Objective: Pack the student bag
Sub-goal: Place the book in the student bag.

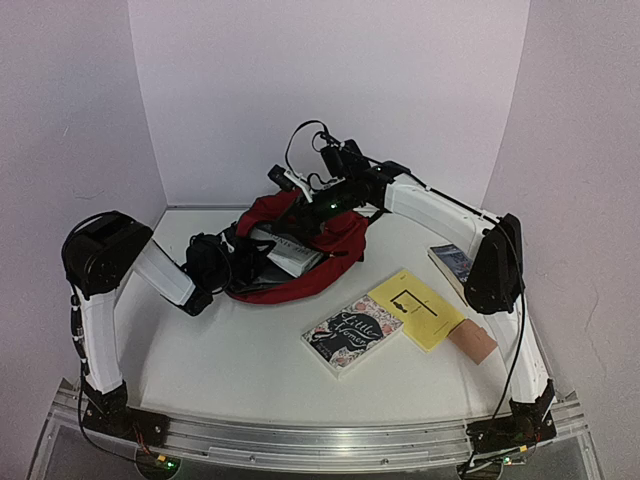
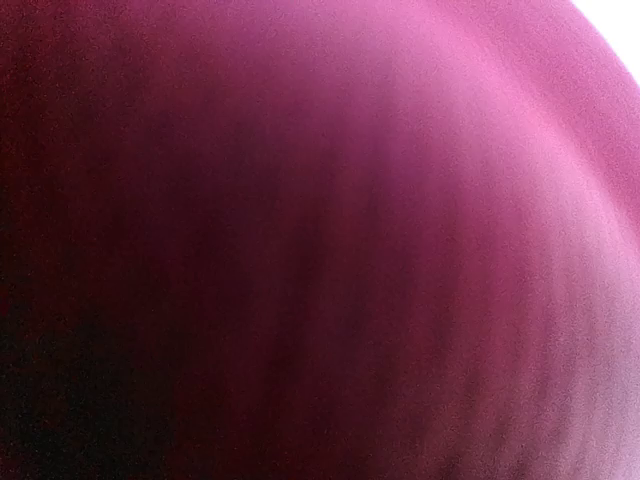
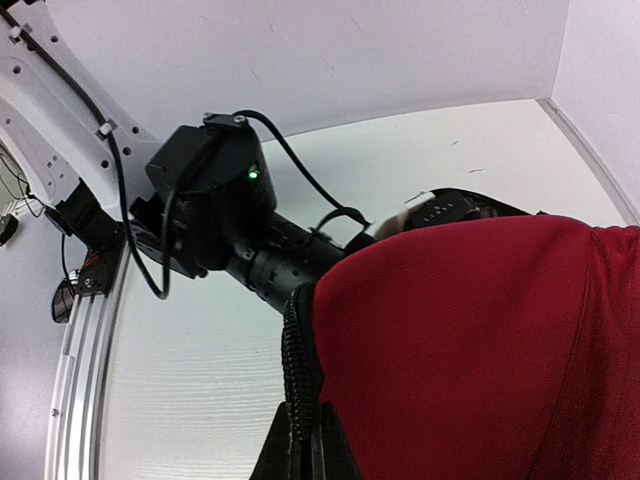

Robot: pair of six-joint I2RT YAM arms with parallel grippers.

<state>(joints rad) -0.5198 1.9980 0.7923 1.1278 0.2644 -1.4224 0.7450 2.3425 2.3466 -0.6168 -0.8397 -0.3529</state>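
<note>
Student bag (image 1: 345, 240) lies open toward the back of the table (image 1: 230, 350).
My right hand (image 3: 303, 445) is clenched on its upper rim; my left hand (image 1: 212, 262) sits against its left edge, and I can't tell its grip.

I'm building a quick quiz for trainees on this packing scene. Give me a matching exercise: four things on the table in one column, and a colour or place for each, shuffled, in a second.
Things:
1. student bag
2. patterned book
3. yellow booklet
4. pink block

Places or colours:
A. between the patterned book and the pink block
B. farthest right of the four
C. dark red, towards the back of the table
D. nearest the arm bases

Pairs: 1-C, 2-D, 3-A, 4-B
</note>
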